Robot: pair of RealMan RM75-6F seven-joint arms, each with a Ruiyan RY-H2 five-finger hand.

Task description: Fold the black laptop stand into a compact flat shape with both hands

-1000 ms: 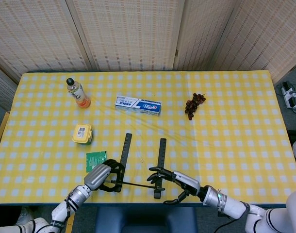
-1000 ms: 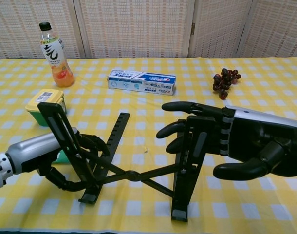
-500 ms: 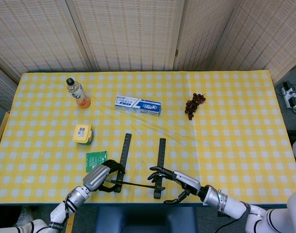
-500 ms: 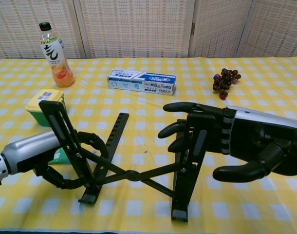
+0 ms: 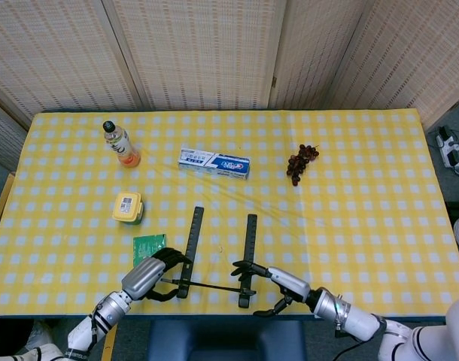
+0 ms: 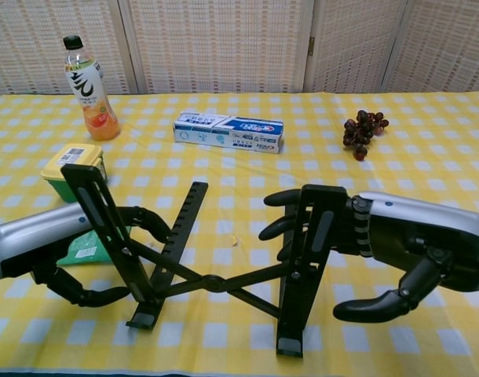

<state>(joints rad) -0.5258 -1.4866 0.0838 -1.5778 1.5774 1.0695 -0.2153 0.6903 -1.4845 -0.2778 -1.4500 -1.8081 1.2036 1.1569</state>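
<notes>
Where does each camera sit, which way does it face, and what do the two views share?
Head view: high above the near table edge, looking down on the whole table; both forearms show at the bottom.
Chest view: low at the near edge, facing across toward the screens; left hand and right hand loom large.
Shared: black laptop stand, bottle, toothpaste box, grapes.

Left hand [image 6: 55,255] and right hand [image 6: 396,251] flank the unfolded laptop stand [image 6: 216,267], fingers open beside its raised arms.

A staged indoor test room; a checked table [image 5: 365,195] at centre; woven screens [image 5: 199,53] at 12 o'clock.
</notes>
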